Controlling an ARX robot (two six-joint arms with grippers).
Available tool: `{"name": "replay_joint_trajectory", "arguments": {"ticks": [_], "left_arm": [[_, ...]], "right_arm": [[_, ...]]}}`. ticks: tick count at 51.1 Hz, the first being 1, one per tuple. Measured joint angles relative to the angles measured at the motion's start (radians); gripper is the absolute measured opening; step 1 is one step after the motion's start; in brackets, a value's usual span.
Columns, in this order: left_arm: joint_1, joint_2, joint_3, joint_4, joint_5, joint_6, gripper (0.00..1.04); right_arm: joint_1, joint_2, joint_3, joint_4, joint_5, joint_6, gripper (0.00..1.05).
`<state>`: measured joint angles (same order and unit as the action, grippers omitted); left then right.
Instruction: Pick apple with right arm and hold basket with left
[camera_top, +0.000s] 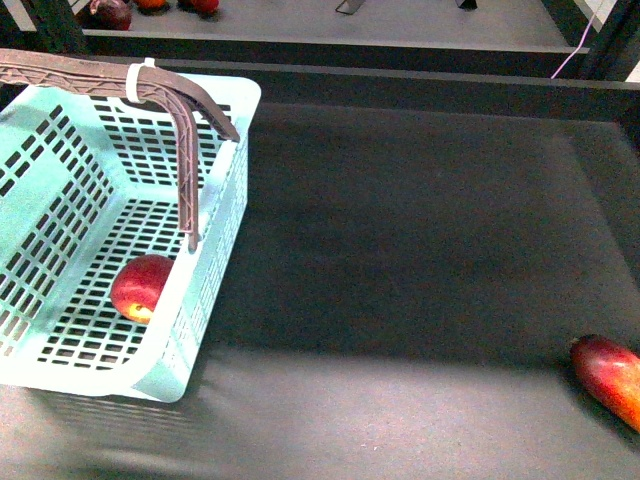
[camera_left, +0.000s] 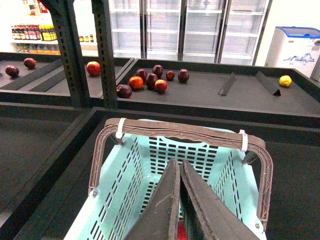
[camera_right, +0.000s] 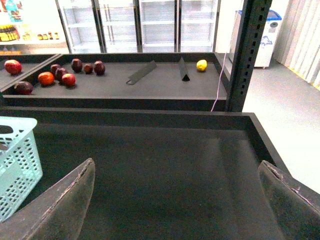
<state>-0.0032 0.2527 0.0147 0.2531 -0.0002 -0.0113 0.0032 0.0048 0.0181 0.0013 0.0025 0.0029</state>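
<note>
The mint-green basket (camera_top: 215, 250) stands at the left of the dark table in the front view, its brown handles (camera_top: 185, 150) raised. The red apple (camera_top: 142, 286) with a yellowish patch lies on the basket's slotted floor near the right wall. In the left wrist view my left gripper (camera_left: 179, 165) is shut on nothing, its jaws pressed together above the middle of the basket; a sliver of red shows below them. In the right wrist view my right gripper (camera_right: 177, 172) is open and empty above bare table, the basket's corner (camera_right: 15, 165) off to one side. Neither gripper shows in the front view.
An elongated red-orange fruit (camera_top: 610, 378) lies at the table's right edge. A raised black rim (camera_top: 400, 90) bounds the table's far side. On the shelf beyond lie several dark red and orange fruits (camera_left: 150, 80) and a yellow one (camera_left: 285, 80). A black post (camera_right: 247, 55) stands at the far right corner.
</note>
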Motion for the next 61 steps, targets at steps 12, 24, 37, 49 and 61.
{"name": "replay_joint_trajectory", "arguments": {"ticks": [12, 24, 37, 49, 61], "left_arm": [[0.000, -0.092, 0.000, -0.093, 0.000, 0.000, 0.03], [0.000, -0.246, 0.000, -0.250, 0.000, 0.000, 0.03], [0.000, -0.246, 0.000, -0.251, 0.000, 0.000, 0.03], [0.000, -0.246, 0.000, -0.251, 0.000, 0.000, 0.03], [0.000, -0.246, 0.000, -0.251, 0.000, 0.000, 0.06]], "right_arm": [[0.000, 0.000, 0.000, 0.000, 0.000, 0.000, 0.96], [0.000, 0.000, 0.000, 0.000, 0.000, 0.000, 0.96], [0.000, 0.000, 0.000, 0.000, 0.000, 0.000, 0.96], [0.000, 0.000, 0.000, 0.000, 0.000, 0.000, 0.96], [0.000, 0.000, 0.000, 0.000, 0.000, 0.000, 0.96]]}}
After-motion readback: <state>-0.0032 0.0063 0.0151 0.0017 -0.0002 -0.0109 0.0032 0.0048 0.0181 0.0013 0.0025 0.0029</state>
